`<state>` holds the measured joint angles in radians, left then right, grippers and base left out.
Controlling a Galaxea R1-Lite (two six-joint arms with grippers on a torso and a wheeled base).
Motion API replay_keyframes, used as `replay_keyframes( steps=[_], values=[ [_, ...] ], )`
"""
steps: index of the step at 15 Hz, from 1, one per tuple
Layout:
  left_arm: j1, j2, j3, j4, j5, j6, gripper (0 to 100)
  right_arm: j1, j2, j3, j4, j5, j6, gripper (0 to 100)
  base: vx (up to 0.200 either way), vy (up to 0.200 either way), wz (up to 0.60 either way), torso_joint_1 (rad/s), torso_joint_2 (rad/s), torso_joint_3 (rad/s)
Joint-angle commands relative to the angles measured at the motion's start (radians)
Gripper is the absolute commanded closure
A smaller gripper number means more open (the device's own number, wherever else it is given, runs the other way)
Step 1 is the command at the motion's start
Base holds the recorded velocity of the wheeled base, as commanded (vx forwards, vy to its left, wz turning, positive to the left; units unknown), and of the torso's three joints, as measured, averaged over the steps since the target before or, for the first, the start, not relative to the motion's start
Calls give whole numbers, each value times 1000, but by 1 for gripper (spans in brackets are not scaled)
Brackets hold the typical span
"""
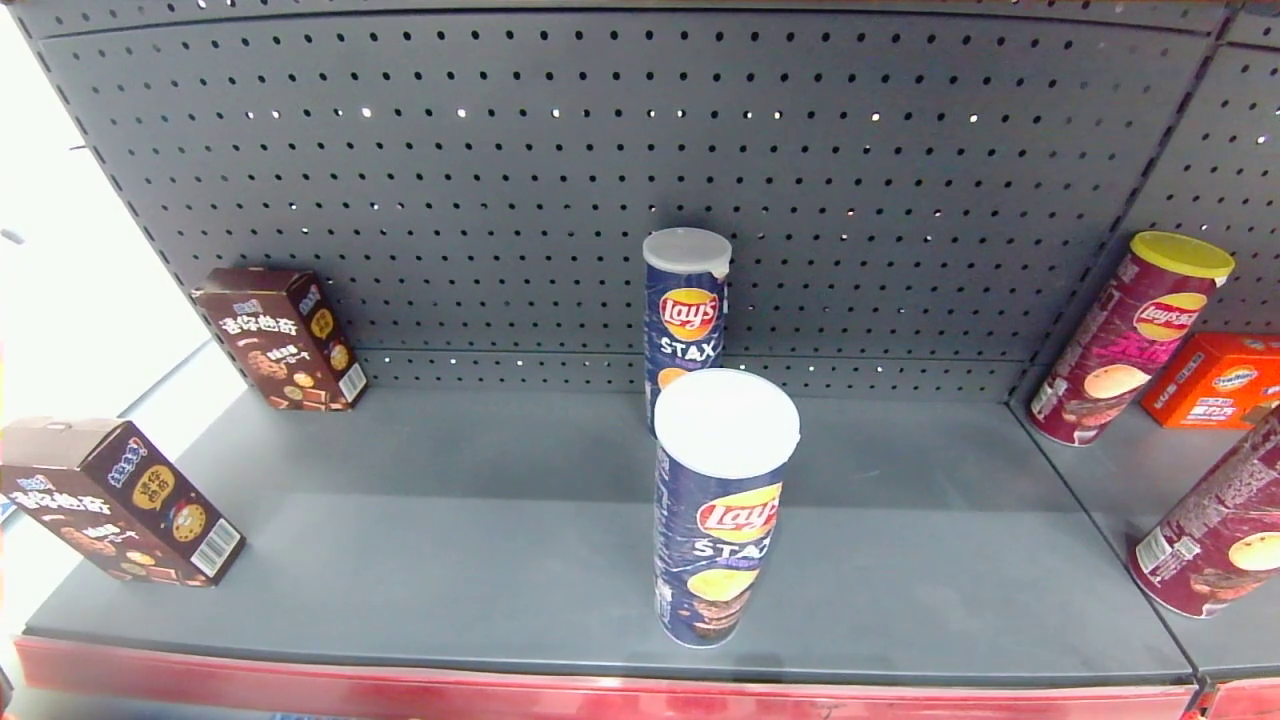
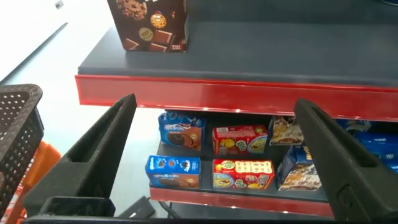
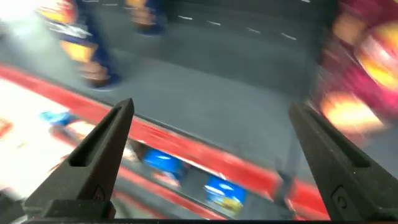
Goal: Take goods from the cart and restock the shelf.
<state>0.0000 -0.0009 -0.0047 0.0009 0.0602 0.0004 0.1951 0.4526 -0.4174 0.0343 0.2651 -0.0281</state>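
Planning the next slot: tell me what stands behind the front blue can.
A second blue can stands upright near the pegboard wall. The front blue can covers its lower part, so its base is hidden.

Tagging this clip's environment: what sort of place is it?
Probably a shop aisle, or a mock-up of one: a pegboard-backed shelf with a red front strip, chip cans and cookie boxes faced outward, more boxed snacks on the tier below.
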Motion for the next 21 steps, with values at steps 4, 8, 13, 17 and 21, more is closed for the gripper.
replay_keyframes(
  steps=[4,8,13,17,21],
  values=[
    [0,2,0,1,-2,0,0,216,419,-169,-120,28,-65,0,0,0,0,0,0,0],
    [0,2,2,-1,1,-7,0,356,594,-173,-188,23,-67,0,0,0,0,0,0,0],
    [0,2,0,-1,-2,-5,0,418,744,-153,-206,-84,-55,0,0,0,0,0,0,0],
    [0,2,0,-1,-2,-5,0,426,885,-169,-289,-142,-39,0,0,0,0,0,0,0],
    [0,2,2,-1,-2,-5,0,429,989,-262,-290,-144,-39,0,0,0,0,0,0,0]
  ],
)
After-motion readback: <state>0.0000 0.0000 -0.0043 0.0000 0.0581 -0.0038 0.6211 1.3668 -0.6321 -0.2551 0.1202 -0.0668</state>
